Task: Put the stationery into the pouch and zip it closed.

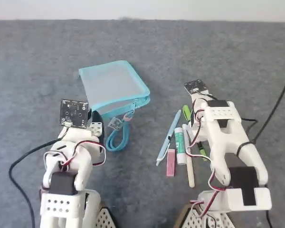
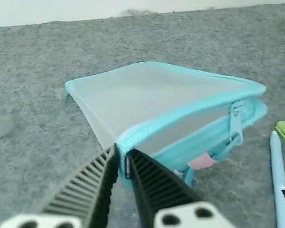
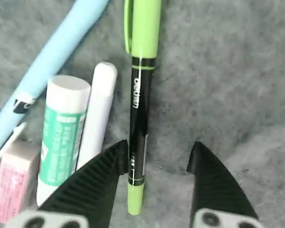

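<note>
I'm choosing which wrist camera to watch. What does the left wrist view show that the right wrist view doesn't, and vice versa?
Left wrist, not right: the pouch, its zip pull, and the left gripper shut on the pouch's edge. Right wrist, not left: the white pen, eraser, and the right gripper open astride the green pen. Both: green pen, blue pen, grey mat, and perhaps the glue stick, a white sliver at the left view's edge.

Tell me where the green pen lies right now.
In the high view the green pen lies on the carpet, rightmost in the row, beside the white pen, under the open right pincer.
</note>
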`<state>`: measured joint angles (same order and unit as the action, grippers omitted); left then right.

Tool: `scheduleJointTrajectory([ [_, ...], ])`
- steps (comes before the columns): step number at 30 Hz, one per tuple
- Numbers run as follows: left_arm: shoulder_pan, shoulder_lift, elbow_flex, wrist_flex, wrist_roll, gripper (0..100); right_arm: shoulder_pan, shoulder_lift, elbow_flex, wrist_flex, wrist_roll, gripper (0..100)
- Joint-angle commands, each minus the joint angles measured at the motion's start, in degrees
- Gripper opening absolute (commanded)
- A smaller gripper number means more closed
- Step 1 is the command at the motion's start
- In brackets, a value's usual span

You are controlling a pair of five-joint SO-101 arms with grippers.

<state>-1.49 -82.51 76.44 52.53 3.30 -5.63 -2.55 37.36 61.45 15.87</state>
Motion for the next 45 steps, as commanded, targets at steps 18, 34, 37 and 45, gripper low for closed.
scheduleJointTrajectory([
  [18, -0.4, -1.1, -0.3, -2.2, -0.3, 1, 3.5, -16.2, 4.9, 3.5, -1.0, 0.7],
  [34, 0.0, -1.1, 2.5, -6.5, -0.3, 1, -21.8, -42.5, -12.4, 37.1, 2.7, 0.6],
  [37, 0.0, -1.1, 2.8, -6.5, -0.3, 1, -29.8, -39.8, -17.1, 39.3, 0.8, 0.6],
  [45, 0.0, -1.1, 3.0, -6.6, -0.3, 1, -36.2, -21.8, -26.4, 38.8, -0.4, 0.6],
])
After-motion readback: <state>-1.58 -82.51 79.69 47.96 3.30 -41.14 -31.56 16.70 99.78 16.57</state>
